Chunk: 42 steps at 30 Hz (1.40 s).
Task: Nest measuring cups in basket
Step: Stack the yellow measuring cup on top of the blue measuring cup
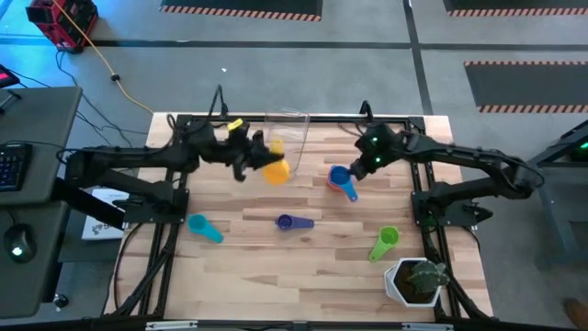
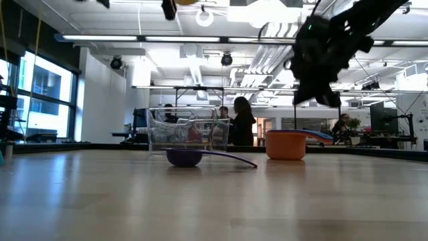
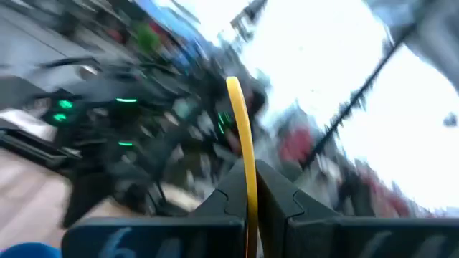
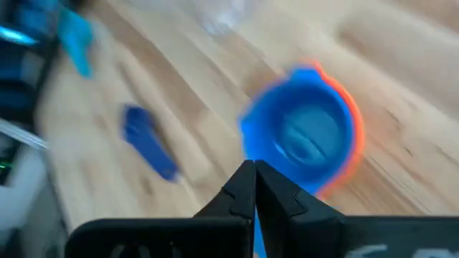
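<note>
Left tool (image 1: 246,152) pinching yellow-orange cup (image 1: 275,170) by thin handle, lifted beside basket (image 1: 287,131); right tool (image 1: 354,173) closed, empty, above blue cup (image 1: 339,176) on desk (image 1: 276,267); probably light, rigid, slippery plastic

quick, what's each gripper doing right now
Left gripper: shut on the yellow-orange cup's handle, held up beside the basket.
Right gripper: shut and empty, above the blue cup.

The basket (image 1: 287,134) sits at the table's (image 1: 303,276) far edge, just beyond the left gripper's fingers (image 1: 260,158). A cup (image 1: 275,170) hangs beside those fingers. Two nested cups (image 1: 342,180) lie under the right gripper's fingers (image 1: 360,165).
</note>
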Motion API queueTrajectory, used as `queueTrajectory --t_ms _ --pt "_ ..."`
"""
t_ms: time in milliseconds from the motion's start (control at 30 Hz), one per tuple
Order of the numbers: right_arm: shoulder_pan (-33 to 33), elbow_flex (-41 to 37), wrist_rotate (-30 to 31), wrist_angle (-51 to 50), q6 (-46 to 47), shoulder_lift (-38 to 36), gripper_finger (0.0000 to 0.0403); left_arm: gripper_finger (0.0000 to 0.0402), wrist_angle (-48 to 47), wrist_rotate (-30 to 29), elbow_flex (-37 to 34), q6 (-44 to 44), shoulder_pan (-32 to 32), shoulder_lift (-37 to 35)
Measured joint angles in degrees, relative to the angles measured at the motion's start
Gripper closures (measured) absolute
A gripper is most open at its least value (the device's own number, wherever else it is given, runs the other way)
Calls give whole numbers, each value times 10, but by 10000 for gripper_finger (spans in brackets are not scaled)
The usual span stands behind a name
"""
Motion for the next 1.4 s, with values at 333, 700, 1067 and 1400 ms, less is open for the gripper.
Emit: queueTrajectory --t_ms 333,700,1067,1400 --pt "43 0 -18 302 130 -71 391 401 153 -134 -65 -127 -14 105" --pt "111 0 106 444 200 -22 214 401 152 -199 15 -127 -1 187" --pt "109 52 61 494 252 72 164 401 77 -114 51 -143 -10 228" --pt "92 91 23 468 252 103 209 401 77 -149 53 -133 -10 224"
